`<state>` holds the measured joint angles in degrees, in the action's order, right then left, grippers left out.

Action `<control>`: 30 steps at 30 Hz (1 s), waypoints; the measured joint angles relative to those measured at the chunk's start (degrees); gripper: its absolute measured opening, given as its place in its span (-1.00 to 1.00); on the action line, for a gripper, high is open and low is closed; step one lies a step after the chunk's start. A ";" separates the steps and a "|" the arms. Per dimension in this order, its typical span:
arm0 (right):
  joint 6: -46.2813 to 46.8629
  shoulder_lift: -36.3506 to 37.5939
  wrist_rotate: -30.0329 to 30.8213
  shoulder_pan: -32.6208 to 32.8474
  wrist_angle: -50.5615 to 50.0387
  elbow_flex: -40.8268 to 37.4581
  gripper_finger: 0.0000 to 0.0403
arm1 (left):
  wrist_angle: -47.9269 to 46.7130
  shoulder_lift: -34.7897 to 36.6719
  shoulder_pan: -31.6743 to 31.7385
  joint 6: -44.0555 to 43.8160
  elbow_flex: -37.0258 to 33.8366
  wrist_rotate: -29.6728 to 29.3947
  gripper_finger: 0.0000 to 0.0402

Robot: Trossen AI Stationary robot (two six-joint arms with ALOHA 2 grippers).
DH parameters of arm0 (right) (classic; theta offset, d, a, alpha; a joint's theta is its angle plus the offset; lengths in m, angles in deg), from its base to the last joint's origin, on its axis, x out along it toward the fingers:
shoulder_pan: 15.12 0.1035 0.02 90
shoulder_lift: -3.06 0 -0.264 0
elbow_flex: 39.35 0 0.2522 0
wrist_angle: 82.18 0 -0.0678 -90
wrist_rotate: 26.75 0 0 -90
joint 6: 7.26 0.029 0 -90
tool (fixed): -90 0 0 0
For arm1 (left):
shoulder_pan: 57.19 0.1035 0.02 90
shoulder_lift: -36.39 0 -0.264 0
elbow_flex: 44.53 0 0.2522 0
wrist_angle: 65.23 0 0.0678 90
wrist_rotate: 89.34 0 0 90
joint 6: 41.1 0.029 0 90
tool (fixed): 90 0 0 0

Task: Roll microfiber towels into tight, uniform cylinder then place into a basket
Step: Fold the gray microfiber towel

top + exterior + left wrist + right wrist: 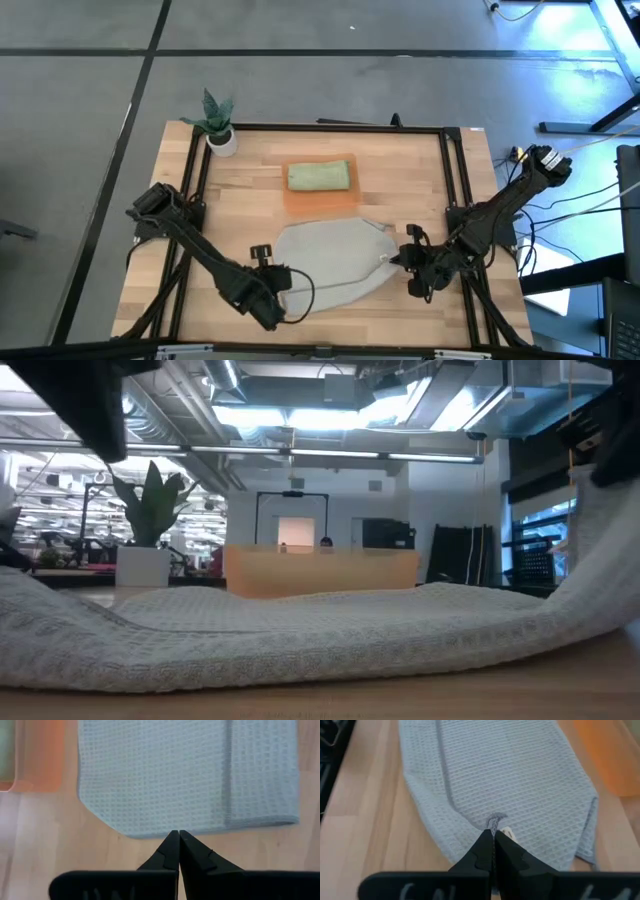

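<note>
Right gripper (493,836) pinching grey towel (330,262) edge, cloth stretching ahead; left gripper (178,836) pressed together, just short of its hem.

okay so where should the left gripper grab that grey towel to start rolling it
Judging by its pose, the grey towel is lifted at its right end, with its near hem right ahead of the shut left gripper. Open and pinch that hem, coming in low from the near side, since the right gripper already pinches the opposite edge.
</note>
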<state>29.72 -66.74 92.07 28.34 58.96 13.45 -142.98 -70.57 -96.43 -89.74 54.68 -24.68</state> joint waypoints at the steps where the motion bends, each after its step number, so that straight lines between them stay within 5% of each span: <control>1: -0.02 0.00 -0.17 -0.33 0.00 0.00 -0.95 | 0.16 0.00 0.35 0.00 0.00 0.00 -1.00; 8: -0.11 0.00 -0.26 -0.70 -0.02 0.00 -0.95 | 1.09 0.00 2.08 -3.13 0.00 -0.01 -0.98; 20: -0.13 0.00 -0.42 -0.70 -0.02 0.00 -0.95 | 6.66 -0.30 0.72 -8.15 0.02 3.39 -0.67; 30: 0.03 -0.02 -0.48 -0.55 0.09 0.00 -0.95 | 8.34 -5.13 -4.29 0.93 0.04 2.21 -0.72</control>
<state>29.74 -66.76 91.58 27.79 59.05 13.45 -134.63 -75.70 -100.72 -88.81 54.72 -22.48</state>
